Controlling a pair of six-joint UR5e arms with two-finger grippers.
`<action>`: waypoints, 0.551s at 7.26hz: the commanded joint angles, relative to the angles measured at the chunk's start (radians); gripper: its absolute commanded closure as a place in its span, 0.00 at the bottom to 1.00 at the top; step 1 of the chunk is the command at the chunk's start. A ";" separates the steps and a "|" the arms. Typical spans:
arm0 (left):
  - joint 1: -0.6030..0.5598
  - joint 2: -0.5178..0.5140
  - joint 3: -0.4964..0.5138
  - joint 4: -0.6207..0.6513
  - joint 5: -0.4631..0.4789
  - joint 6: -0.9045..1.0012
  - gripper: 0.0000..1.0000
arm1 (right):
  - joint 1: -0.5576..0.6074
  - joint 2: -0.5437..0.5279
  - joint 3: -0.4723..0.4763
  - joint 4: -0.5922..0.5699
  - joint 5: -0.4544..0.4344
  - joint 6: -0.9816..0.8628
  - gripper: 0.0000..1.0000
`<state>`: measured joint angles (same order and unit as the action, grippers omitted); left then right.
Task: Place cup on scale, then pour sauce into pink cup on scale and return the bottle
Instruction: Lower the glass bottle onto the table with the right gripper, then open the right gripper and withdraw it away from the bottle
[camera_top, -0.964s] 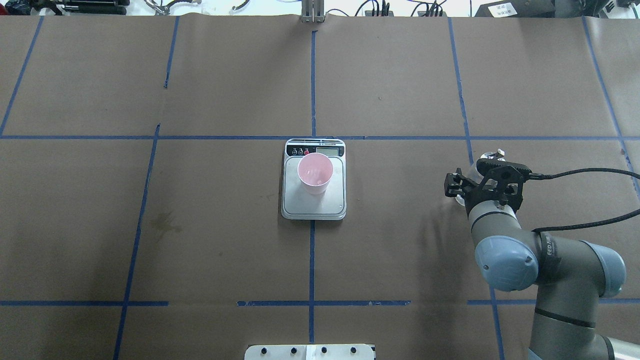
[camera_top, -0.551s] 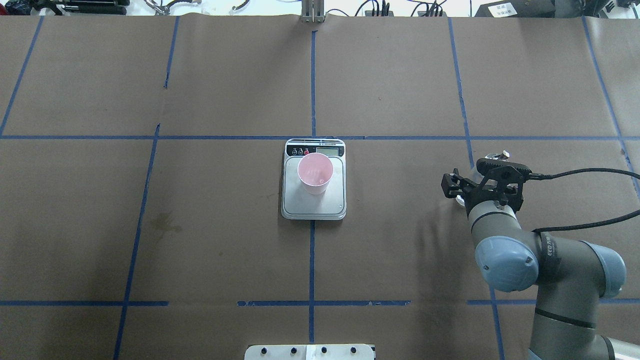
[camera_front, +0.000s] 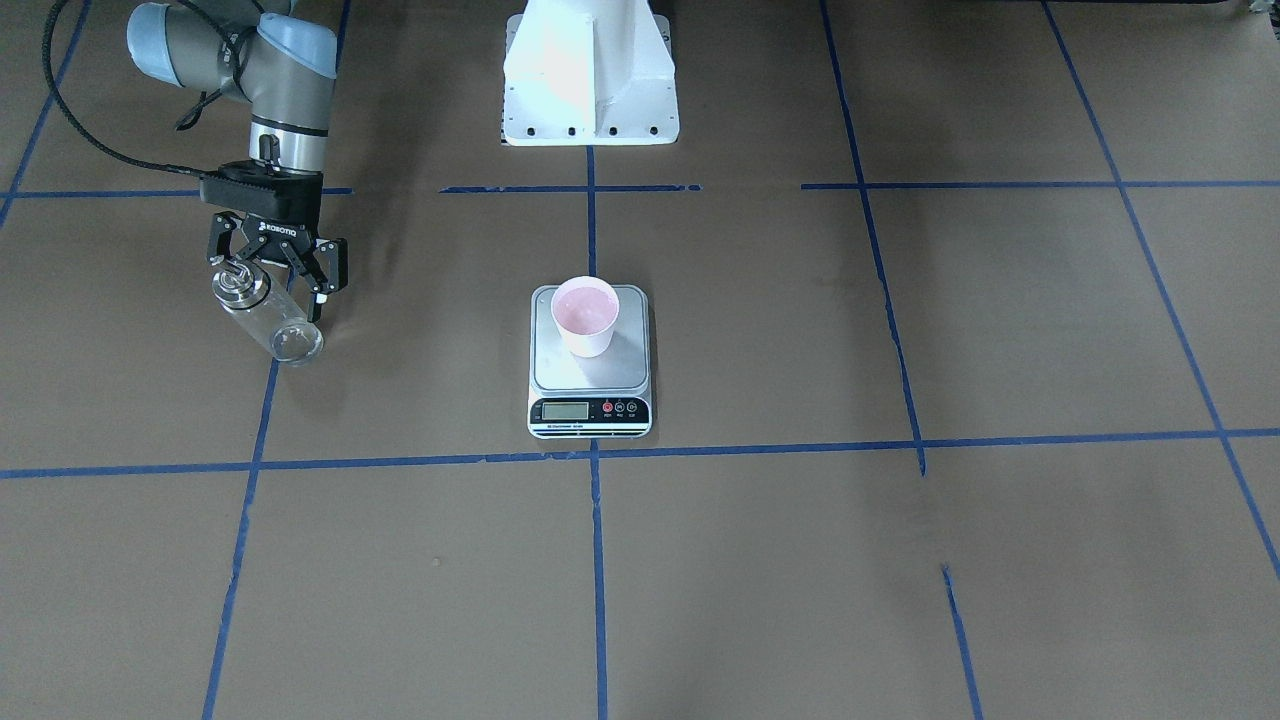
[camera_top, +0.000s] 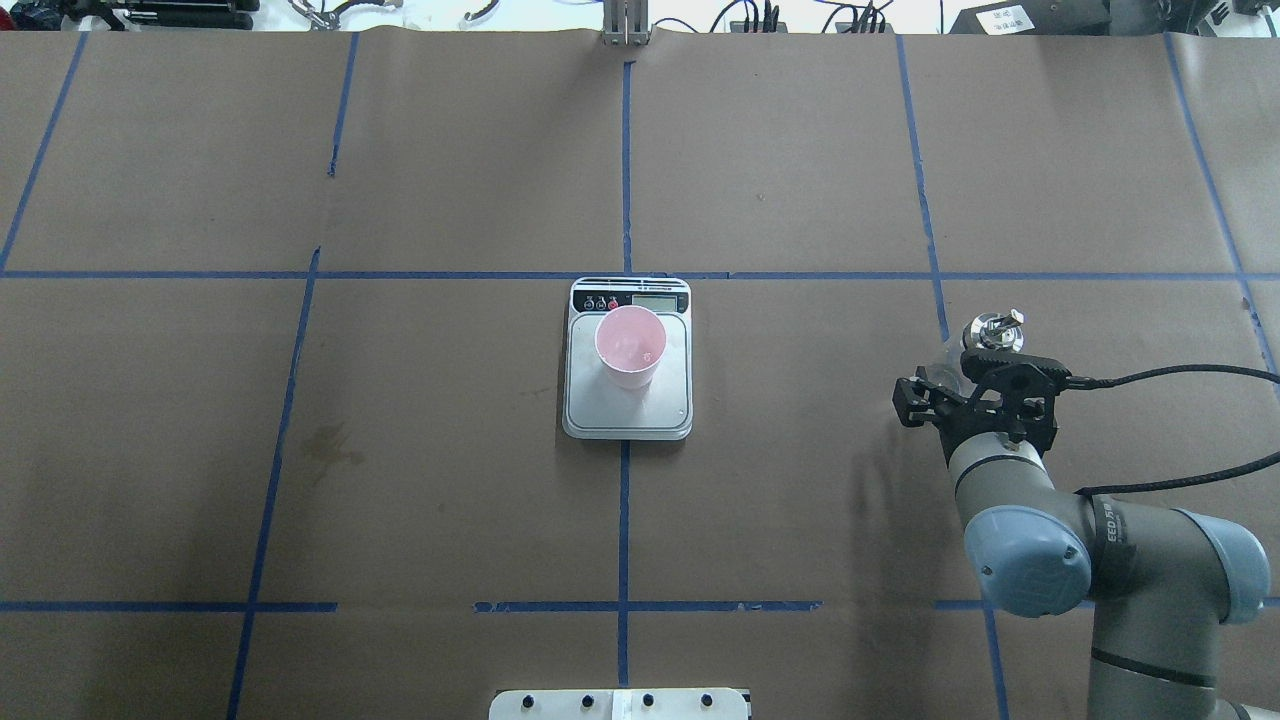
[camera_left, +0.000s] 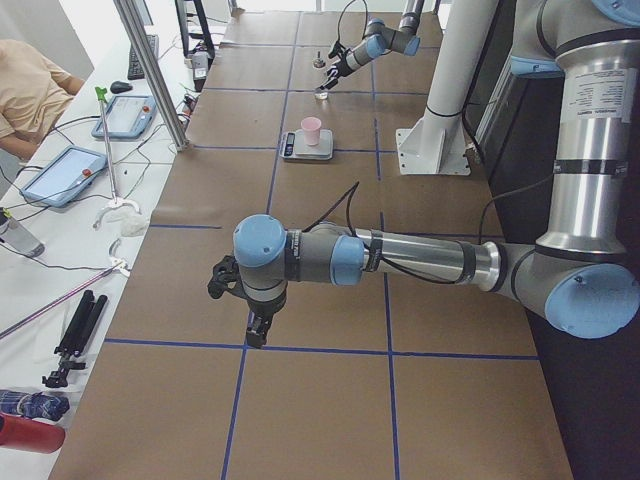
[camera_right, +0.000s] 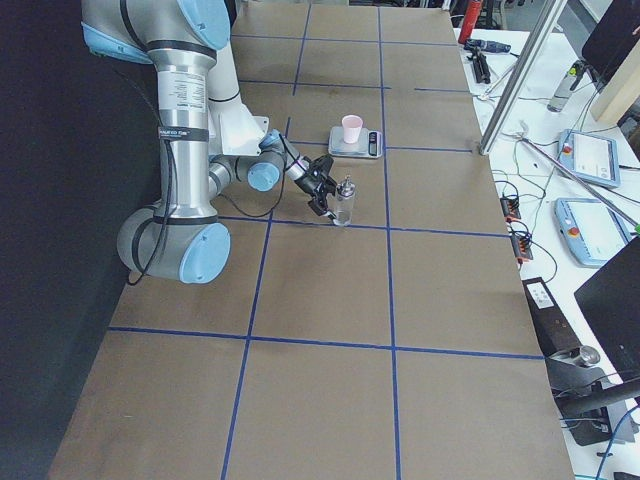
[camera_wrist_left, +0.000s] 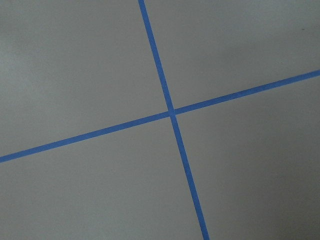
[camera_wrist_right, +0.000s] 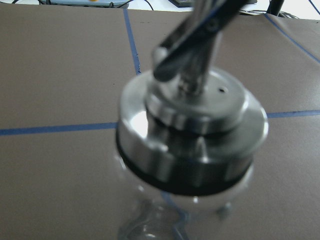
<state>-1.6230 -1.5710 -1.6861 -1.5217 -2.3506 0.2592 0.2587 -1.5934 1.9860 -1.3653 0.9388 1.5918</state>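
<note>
Clear glass bottle with silver spout cap (camera_front: 270, 322) is stood upright just beyond right gripper (camera_front: 270, 278); fingers are spread, nothing clamped.

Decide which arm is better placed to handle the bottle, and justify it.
Right. The right claw, open, hangs just beside the bottle, while the left claw hangs far from it, beyond the scale and cup.
</note>
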 joint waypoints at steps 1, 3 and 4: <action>0.000 0.000 -0.001 0.002 0.001 0.000 0.00 | -0.056 -0.068 0.057 0.000 -0.008 0.008 0.00; 0.000 0.000 -0.001 0.002 0.001 0.002 0.00 | -0.064 -0.222 0.169 -0.001 0.000 -0.009 0.00; 0.000 0.003 -0.001 0.002 0.001 0.002 0.00 | -0.059 -0.246 0.180 -0.003 0.008 -0.045 0.00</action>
<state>-1.6230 -1.5698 -1.6869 -1.5202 -2.3501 0.2603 0.1983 -1.7831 2.1330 -1.3669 0.9395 1.5795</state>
